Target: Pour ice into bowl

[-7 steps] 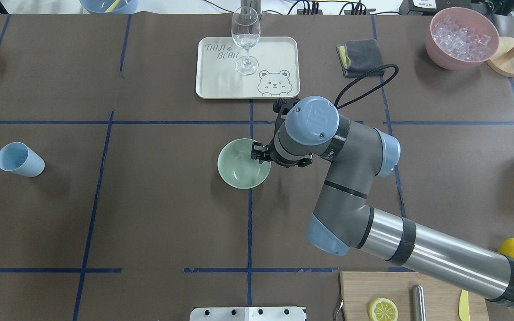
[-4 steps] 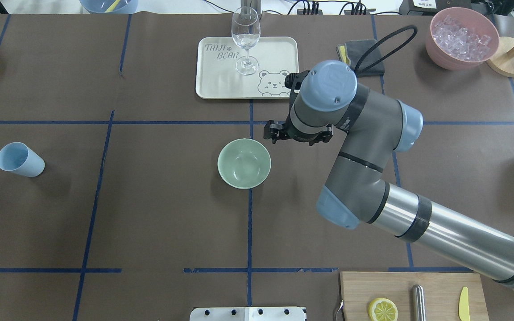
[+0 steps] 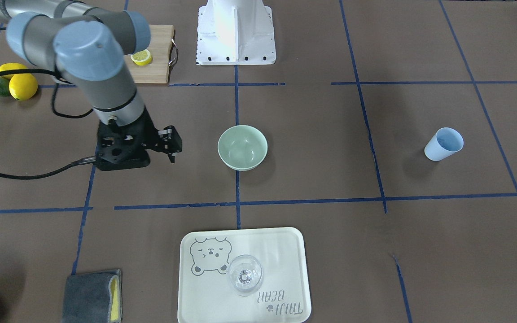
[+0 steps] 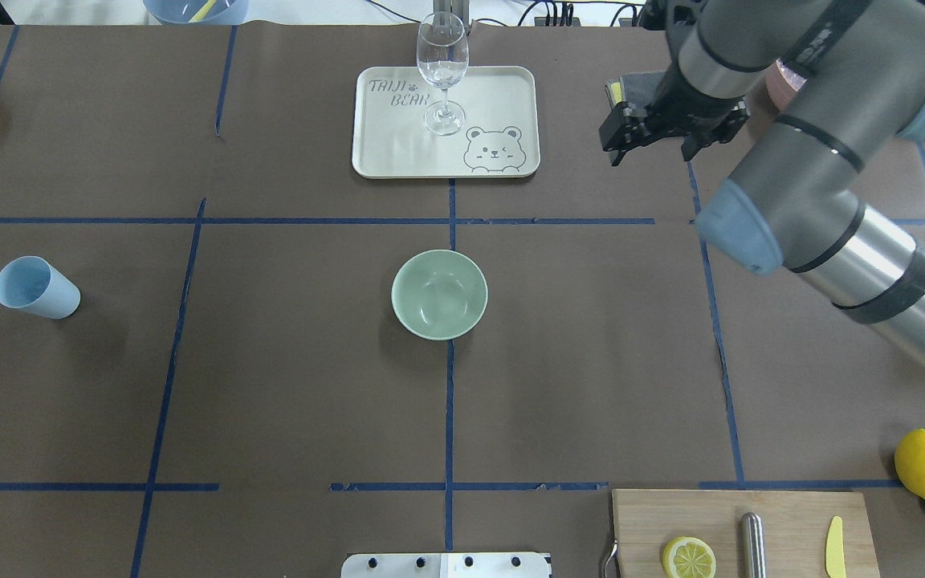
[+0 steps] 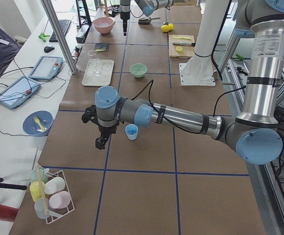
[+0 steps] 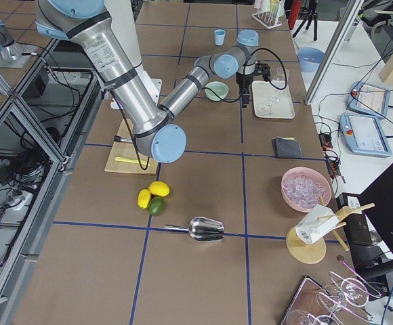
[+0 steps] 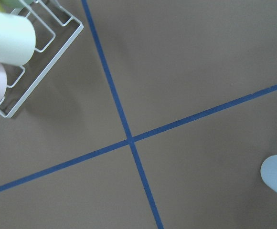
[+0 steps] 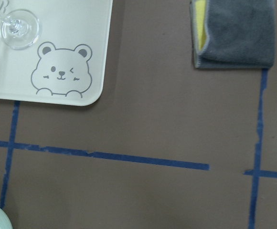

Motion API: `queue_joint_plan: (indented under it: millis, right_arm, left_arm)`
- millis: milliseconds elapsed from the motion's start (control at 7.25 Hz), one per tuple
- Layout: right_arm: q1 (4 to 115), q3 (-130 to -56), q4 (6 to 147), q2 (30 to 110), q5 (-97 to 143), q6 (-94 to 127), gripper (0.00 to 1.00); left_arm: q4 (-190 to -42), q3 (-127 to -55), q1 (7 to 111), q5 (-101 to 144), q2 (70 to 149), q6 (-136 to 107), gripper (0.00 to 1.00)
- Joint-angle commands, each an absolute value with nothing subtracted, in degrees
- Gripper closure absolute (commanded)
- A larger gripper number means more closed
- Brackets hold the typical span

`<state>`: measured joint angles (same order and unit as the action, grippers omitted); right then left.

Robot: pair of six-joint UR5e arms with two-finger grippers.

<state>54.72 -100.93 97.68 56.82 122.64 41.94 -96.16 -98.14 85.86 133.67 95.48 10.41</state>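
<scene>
Overhead exterior: the right gripper (image 4: 649, 154) hung empty, jaws apart, near the table's far right corner.
The bowl (image 4: 439, 294) sat mid-table. The ice (image 6: 306, 187) lay in the pink container (image 6: 306, 208) by that corner. The next move probably called for pinching its rim firmly, carrying it level and tilting slowly. The left gripper was open and empty. The tray (image 4: 495, 96) read "TAIJI BEAR".

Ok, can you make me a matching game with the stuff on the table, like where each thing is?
Things:
1. bowl
2. wine glass
3. ice
4. lemon slice

Places:
A. on the wooden board
B. in the pink container
C. empty, sitting on a blue tape line
D. standing on the bear tray

Pairs: 1-C, 2-D, 3-B, 4-A.
</scene>
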Motion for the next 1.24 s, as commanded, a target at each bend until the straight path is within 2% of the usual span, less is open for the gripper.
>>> queue_joint_plan:
  millis: [0, 138, 552, 690, 966, 1103]
  right_arm:
    - [62.5, -102.0, 98.0, 62.6, 126.6, 29.4, 0.00]
    - [64.5, -101.8, 98.1, 65.2, 127.1, 25.5, 0.00]
    - [69.7, -101.1, 98.3, 72.8, 128.2, 13.7, 0.00]
    - [72.0, -101.2, 98.3, 75.7, 128.4, 13.3, 0.00]
    - [75.0, -101.0, 98.2, 78.6, 128.4, 6.0, 0.00]
    - [75.4, -101.2, 97.7, 79.9, 128.4, 5.5, 0.00]
  left_arm:
    - [-110.6, -97.0, 84.5, 133.9, 99.1, 4.9, 0.00]
    - [-118.6, -96.2, 83.8, 134.2, 98.3, 2.7, 0.00]
    - [-119.9, -94.1, 76.8, 133.9, 98.1, 0.4, 0.00]
    - [-120.2, -93.3, 75.9, 133.0, 95.8, -4.5, 0.00]
    - [-120.2, -93.6, 72.6, 126.7, 95.5, -14.1, 0.03]
    - [-123.5, -94.0, 71.8, 125.0, 94.1, -14.1, 0.01]
